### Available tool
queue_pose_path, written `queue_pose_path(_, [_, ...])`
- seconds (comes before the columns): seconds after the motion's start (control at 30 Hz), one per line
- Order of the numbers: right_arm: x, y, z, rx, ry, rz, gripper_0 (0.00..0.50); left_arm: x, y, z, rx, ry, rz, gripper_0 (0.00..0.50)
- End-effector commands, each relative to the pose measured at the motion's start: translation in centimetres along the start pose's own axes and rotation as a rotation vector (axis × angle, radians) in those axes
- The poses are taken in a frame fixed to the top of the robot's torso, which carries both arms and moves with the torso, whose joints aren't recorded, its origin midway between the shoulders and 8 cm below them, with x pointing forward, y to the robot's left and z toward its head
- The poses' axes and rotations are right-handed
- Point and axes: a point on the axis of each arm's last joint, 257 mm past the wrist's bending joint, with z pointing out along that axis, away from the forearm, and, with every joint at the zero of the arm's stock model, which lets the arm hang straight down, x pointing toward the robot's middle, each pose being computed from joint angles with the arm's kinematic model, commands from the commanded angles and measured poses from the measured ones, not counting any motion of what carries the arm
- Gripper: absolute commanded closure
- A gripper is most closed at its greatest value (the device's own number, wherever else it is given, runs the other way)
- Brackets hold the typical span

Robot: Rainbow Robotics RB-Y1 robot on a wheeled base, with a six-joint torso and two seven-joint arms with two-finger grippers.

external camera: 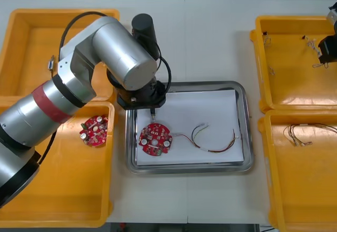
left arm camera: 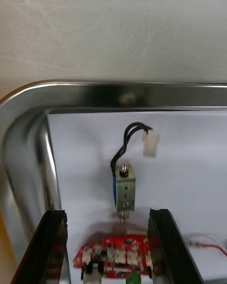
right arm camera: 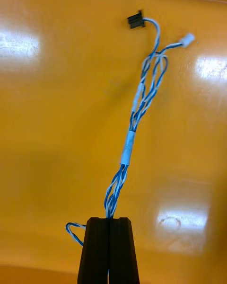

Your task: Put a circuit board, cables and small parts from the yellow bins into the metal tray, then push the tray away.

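L tool (left arm camera: 106, 213) spread, shiny tray (left arm camera: 118, 94); R tool (right arm camera: 109, 219) pinches twisted cable (right arm camera: 126, 146) over bin (right arm camera: 47, 123)

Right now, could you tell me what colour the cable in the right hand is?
Twisted blue and white cable; best in the right wrist view.

The left arm (external camera: 116, 58) hangs over the metal tray (external camera: 247, 137), and the tray's far-left corner is lost beneath its wrist. The circuit board (left arm camera: 118, 260) inside the tray is wholly within the picture. Well right of the tray, the blue and white cable (right arm camera: 126, 146) vanishes at one end between the closed fingers of the right gripper (right arm camera: 109, 220).
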Motion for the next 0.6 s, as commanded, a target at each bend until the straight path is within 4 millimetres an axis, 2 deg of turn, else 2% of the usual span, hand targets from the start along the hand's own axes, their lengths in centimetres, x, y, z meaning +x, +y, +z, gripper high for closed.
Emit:
queue_pose_path(0.03, [0.2,-1.0,-1.8,0.034,0.010,0.029,0.500,-2.8,1.3,-4.9,0.011,-0.038,-0.100,0.000])
queue_pose_path(0.23, [1.2,-0.4,-1.5,0.015,0.017,0.033,0.500,-3.8,3.8,-8.3,0.010,-0.005,-0.134,0.000])
queue_pose_path(0.3, [1.4,-0.1,-1.3,0.007,0.016,0.033,0.500,-4.2,5.4,-9.4,-0.001,0.004,-0.146,0.000])
queue_pose_path(0.47, [2.0,0.4,-0.6,-0.006,0.016,0.039,0.500,-5.8,8.1,-11.1,-0.006,-0.011,-0.133,0.000])
queue_pose_path(0.6, [2.4,0.3,-0.2,0.004,0.017,0.034,0.500,-7.1,10.7,-11.6,-0.001,0.001,-0.154,0.000])
